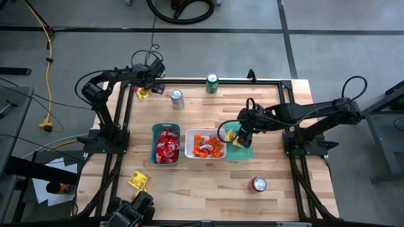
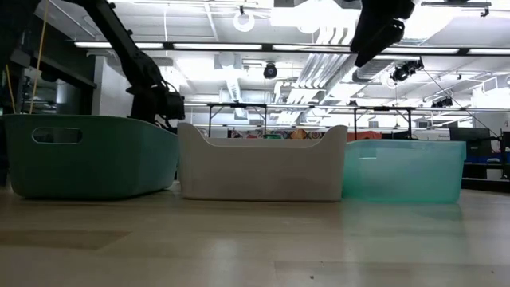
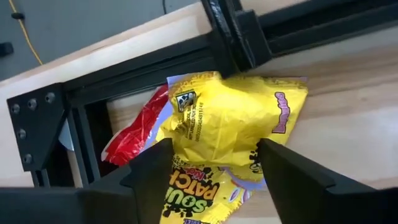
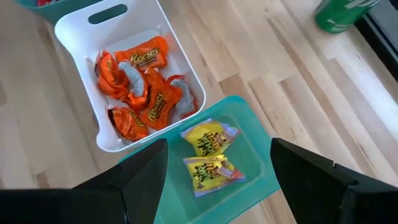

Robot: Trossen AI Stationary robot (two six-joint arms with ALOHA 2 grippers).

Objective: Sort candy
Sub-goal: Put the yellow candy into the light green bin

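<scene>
My left gripper (image 1: pixel 144 90) hovers at the table's far left corner, open. In the left wrist view its fingers (image 3: pixel 211 174) stand on either side of a pile of yellow candy packets (image 3: pixel 230 121), which lie on the wood beside a red packet (image 3: pixel 134 134). My right gripper (image 1: pixel 245 135) is open above the light teal tray (image 4: pixel 249 186), which holds two yellow packets (image 4: pixel 211 152). The white tray (image 4: pixel 74 37) holds orange packets (image 4: pixel 146 87). The dark teal tray (image 1: pixel 154 135) holds red packets (image 1: pixel 166 148). Another yellow packet (image 1: pixel 139 181) lies near the table's near left corner.
Three upright cans stand on the table: silver (image 1: pixel 177 99) and green (image 1: pixel 212 83) toward the far edge, red (image 1: pixel 258 184) near the right front. A black frame rail (image 3: pixel 186 62) runs right behind the corner pile. The three trays sit side by side mid-table (image 2: pixel 263 163).
</scene>
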